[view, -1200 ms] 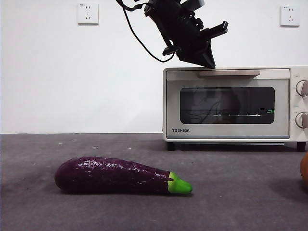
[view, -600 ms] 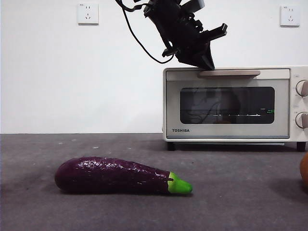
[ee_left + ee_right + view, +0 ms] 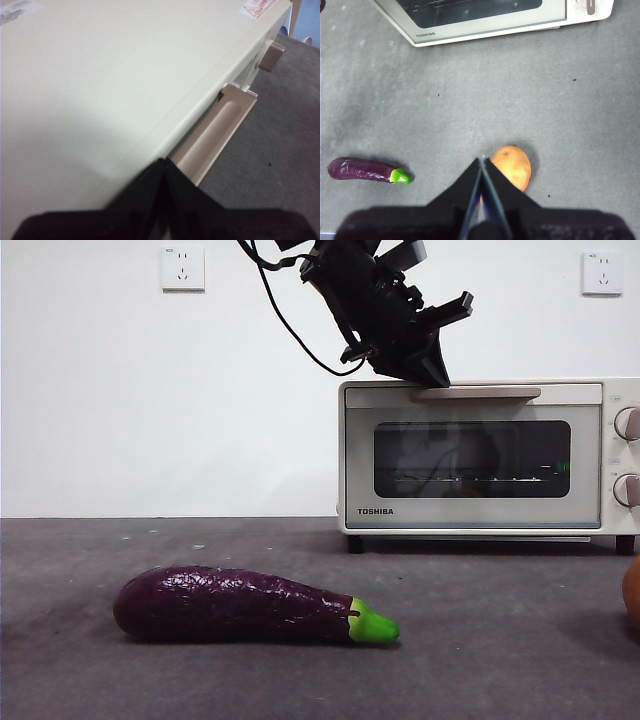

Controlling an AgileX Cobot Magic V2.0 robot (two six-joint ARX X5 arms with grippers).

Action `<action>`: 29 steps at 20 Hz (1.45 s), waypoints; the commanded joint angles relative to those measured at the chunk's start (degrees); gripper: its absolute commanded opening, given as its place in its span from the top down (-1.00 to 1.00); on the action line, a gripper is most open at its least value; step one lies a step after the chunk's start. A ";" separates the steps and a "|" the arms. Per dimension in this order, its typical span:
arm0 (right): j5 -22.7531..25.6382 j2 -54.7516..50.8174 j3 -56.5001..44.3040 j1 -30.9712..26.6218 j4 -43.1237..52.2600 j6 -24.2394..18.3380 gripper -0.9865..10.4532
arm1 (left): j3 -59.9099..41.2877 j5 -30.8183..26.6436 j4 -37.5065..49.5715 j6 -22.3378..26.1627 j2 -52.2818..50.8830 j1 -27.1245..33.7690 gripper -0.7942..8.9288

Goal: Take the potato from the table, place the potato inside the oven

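The cream-white oven (image 3: 480, 455) stands at the back right with its door closed. My left gripper (image 3: 437, 378) is shut and empty, its tip at the left end of the beige handle (image 3: 477, 393). In the left wrist view the shut left gripper (image 3: 164, 161) sits over the oven's top edge (image 3: 100, 90), just beside the handle (image 3: 215, 135). The orange-brown potato (image 3: 512, 167) lies on the grey table (image 3: 570, 110); only its edge shows in the front view, potato (image 3: 633, 592). My right gripper (image 3: 482, 159) hangs high above the table, shut and empty, with the potato just beside its tips in that view.
A long purple eggplant (image 3: 250, 605) with a green stem lies on the table's front left, also seen as the eggplant (image 3: 367, 170) from the right wrist. Two knobs (image 3: 628, 423) sit on the oven's right side. White wall with sockets behind.
My left gripper has sunk slightly toward the left end of the oven's handle. Eggplant, potato and oven have not moved.
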 commanded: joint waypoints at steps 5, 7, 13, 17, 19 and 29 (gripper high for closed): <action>-0.52 -0.59 0.22 0.02 -3.87 -0.63 0.83 | -1.86 0.26 -9.25 0.96 3.17 -0.35 0.85; -1.11 -2.10 0.22 0.02 -4.48 -0.33 0.83 | -1.86 0.61 -11.17 0.92 3.17 -0.61 0.85; -1.99 -8.37 0.28 0.02 -8.63 1.31 0.83 | -1.86 0.61 -16.11 -0.87 3.17 -1.66 0.85; -2.58 -13.27 1.64 0.02 -10.25 2.80 0.83 | -1.86 0.59 -18.75 -1.09 3.17 -2.51 0.85; -2.56 -14.73 4.24 0.02 -11.76 3.06 0.83 | -1.86 0.50 -20.00 -1.27 3.17 -2.89 0.85; -2.56 -14.78 26.75 0.02 -18.08 3.74 0.83 | -1.86 0.39 -22.16 -4.22 3.17 -5.09 0.85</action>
